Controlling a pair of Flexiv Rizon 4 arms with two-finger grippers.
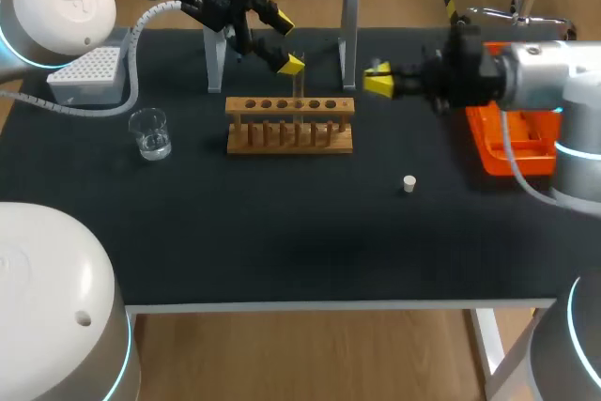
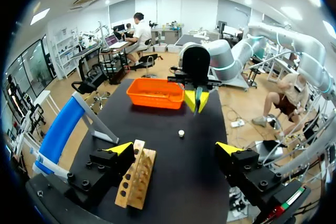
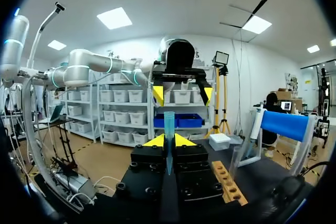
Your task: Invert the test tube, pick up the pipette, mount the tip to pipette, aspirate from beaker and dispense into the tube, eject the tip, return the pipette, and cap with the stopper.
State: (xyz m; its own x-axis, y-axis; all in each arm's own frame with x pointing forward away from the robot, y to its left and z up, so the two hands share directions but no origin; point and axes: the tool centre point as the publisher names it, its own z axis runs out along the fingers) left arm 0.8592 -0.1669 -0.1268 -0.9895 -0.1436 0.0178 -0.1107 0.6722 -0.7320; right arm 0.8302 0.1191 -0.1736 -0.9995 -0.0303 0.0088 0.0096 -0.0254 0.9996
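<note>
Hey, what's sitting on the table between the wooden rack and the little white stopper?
Nothing. The head view shows only bare black table between the rack and the stopper.

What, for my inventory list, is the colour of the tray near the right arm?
Bright orange. The tray shows best in the left wrist view.
</note>
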